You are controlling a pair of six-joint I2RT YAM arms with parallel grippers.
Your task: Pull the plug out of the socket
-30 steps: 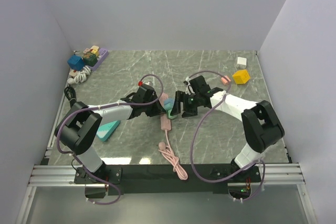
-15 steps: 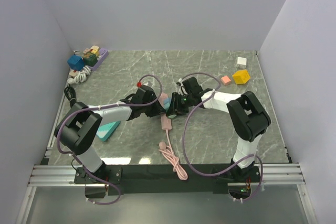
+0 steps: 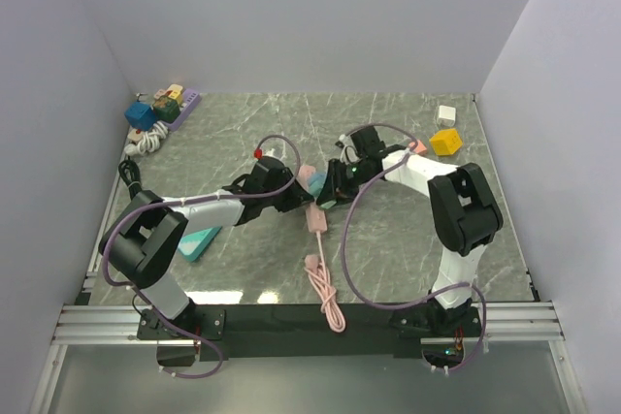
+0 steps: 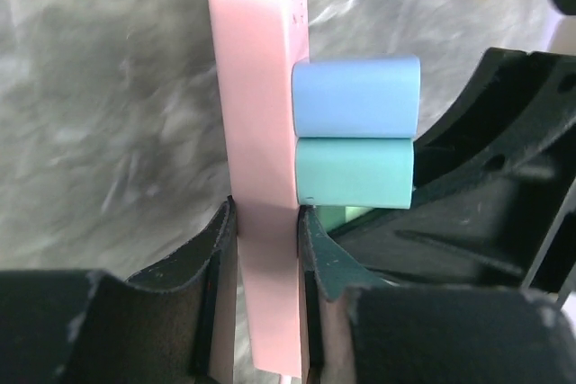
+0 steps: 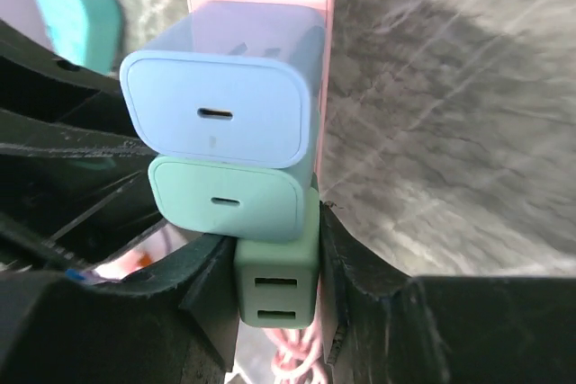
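Observation:
The pink socket strip (image 4: 261, 132) stands on edge in the middle of the table (image 3: 308, 179), and my left gripper (image 4: 266, 249) is shut on its lower part. Three plugs sit side by side in its face: a blue one (image 5: 225, 96), a teal one (image 5: 229, 197) and a pale green plug (image 5: 276, 285) with two USB slots. My right gripper (image 5: 276, 276) is shut on the pale green plug, one finger on each side. That plug (image 4: 337, 216) still sits against the strip. In the top view both grippers (image 3: 296, 196) (image 3: 328, 191) meet at the strip.
The strip's pink cable (image 3: 322, 286) coils toward the near edge. A teal wedge (image 3: 199, 241) lies under the left arm. Coloured blocks (image 3: 160, 107) and a white cord (image 3: 146, 143) sit at the back left; a yellow block (image 3: 445, 141) and a white block (image 3: 446, 113) at the back right.
My right gripper shut on the pale green plug. The strip and its cable shifted slightly right. The left gripper kept its hold.

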